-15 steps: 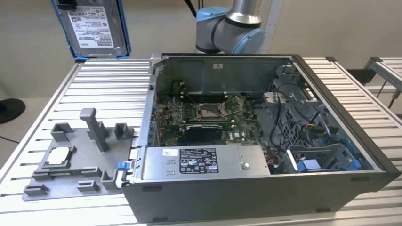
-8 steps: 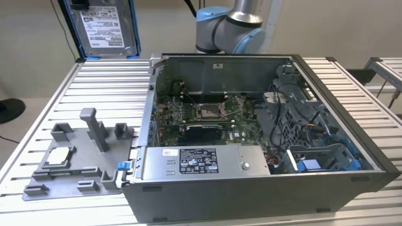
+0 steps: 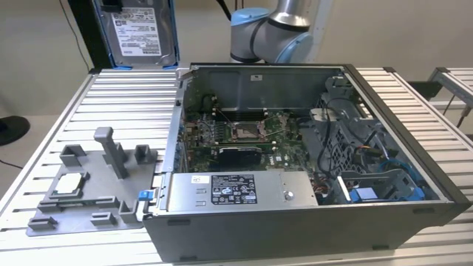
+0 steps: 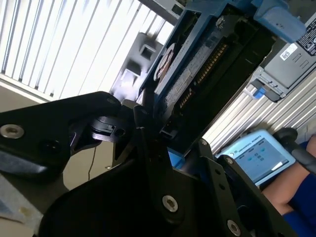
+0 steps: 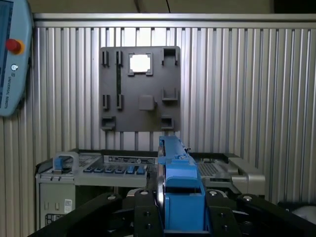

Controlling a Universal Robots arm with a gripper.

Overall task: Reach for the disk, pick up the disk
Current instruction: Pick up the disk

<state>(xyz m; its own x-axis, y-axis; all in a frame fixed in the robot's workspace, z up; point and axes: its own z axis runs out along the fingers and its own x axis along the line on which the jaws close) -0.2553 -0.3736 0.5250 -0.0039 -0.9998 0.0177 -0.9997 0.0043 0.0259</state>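
Both fingers point(image 5: 142, 210) of the claw point(image 5: 180, 202) clamp the blue-edged disk point(image 5: 178, 170), which stands on edge between them, high over the grey stand point(image 5: 138, 116); a centred, even squeeze should, I judge, stop it tilting.

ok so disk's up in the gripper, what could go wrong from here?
1. The gripper seems to clamp the disk edge-on by its blue bracket; plastic could flex and slip.
2. The disk hangs high above the table; a drop could hit the grey stand or open computer case.
3. A person's arm shows close by in the second wrist view.
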